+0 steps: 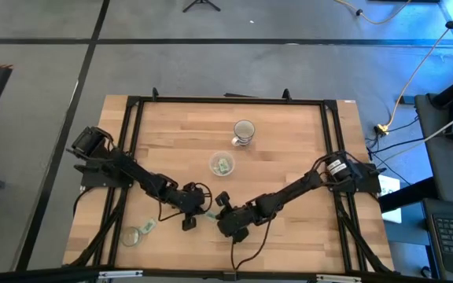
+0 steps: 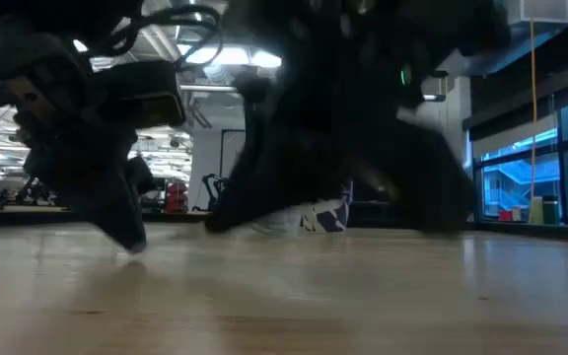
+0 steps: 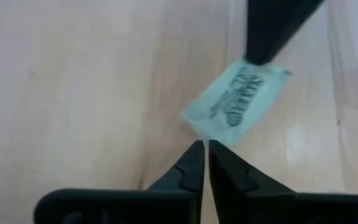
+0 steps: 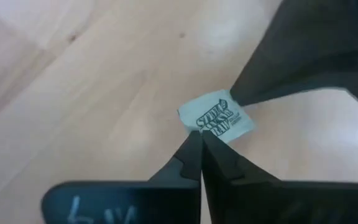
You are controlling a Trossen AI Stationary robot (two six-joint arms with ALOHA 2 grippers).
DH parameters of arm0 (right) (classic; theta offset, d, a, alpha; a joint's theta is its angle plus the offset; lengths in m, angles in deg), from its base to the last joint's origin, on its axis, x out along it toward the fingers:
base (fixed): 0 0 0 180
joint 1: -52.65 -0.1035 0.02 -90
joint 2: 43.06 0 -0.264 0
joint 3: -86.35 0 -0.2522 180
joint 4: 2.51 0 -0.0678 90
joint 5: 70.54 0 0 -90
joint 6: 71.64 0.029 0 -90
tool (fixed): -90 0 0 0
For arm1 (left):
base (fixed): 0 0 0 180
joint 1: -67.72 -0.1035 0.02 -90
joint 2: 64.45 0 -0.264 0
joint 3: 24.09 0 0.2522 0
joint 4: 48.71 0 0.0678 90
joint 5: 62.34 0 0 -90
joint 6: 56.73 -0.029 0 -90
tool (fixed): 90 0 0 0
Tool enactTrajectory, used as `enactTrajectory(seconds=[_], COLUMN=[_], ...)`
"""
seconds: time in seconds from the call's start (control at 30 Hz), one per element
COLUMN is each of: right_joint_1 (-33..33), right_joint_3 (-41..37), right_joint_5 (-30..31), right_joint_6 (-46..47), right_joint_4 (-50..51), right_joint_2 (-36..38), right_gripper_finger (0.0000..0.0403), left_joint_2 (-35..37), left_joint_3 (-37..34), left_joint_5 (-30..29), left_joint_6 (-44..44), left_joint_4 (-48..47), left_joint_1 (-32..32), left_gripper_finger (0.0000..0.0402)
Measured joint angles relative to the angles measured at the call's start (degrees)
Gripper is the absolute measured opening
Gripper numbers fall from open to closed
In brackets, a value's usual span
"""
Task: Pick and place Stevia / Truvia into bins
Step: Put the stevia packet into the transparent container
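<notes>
Both grippers are meeting near the desk's [image 1: 289,149] front edge, at 1 sachet [image 3: 238,102] held above the desk. The left gripper [image 3: 204,163] and right gripper [image 4: 199,149] are each pinching its opposite ends.

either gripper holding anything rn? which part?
Both pinch one Stevia sachet above the table: right gripper on one edge, left gripper on the opposite one.

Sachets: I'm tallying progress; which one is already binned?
The sachet inside the clear cup at mid-table; the other sachets are outside it, one on the table and one held between the grippers.
</notes>
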Motion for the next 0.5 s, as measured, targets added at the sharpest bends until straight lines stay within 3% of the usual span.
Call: enactTrajectory(seconds=[0.33, 0.5], right_joint_1=[3.28, 8.0], right_joint_3=[0.14, 0.25], right_joint_5=[1.58, 1.77], right_joint_6=[12.09, 21.04], right_joint_4=[10.59, 16.09], right_joint_2=[13.8, 21.32], right_gripper_finger=[0.0004, 0.0005], left_joint_2=[15.92, 22.3], left_joint_3=[0.07, 0.09], left_joint_5=[-12.19, -15.07], left_joint_6=[-1.13, -3.94], left_joint_4=[-14.32, -14.62], left_joint_1=[0.29, 0.74], left_gripper_finger=[0.0073, 0.0083])
